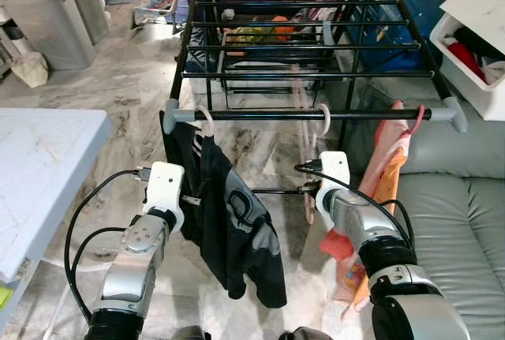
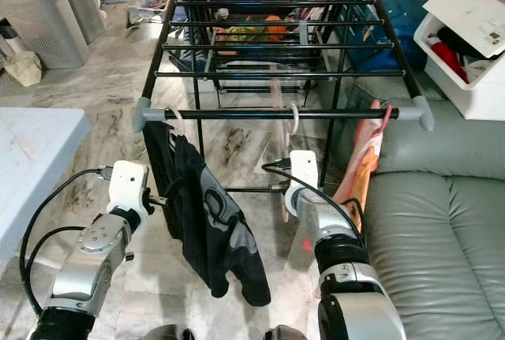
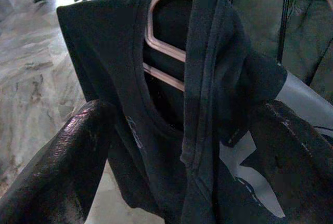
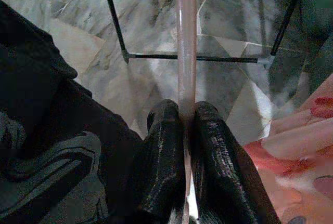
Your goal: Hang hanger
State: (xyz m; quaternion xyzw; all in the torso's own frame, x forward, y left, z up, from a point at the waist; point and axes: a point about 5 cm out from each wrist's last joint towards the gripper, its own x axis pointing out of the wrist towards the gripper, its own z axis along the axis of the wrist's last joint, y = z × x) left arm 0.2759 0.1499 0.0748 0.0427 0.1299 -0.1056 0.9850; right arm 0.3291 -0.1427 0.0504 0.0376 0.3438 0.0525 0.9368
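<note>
Right gripper (image 4: pixel 186 130) pinches a pink hanger (image 4: pixel 185 52), its hook over the rack's front bar (image 1: pixel 268 114).
Both fingers press together on the hanger's thin edge, which rises straight up from them to the bar. Left gripper (image 3: pixel 177 146) stands apart around a black shirt (image 1: pixel 233 222) hung on a second hanger (image 3: pixel 161 47); an orange cloth (image 1: pixel 387 174) hangs beside the right arm.

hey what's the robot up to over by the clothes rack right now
It is hanging laundry on a black drying rack. The right gripper is shut on an empty pink hanger, whose hook sits over the rack's front rail. The left gripper is open around a black shirt that already hangs on its own hanger from the same rail. An orange garment hangs at the rail's right end.
</note>
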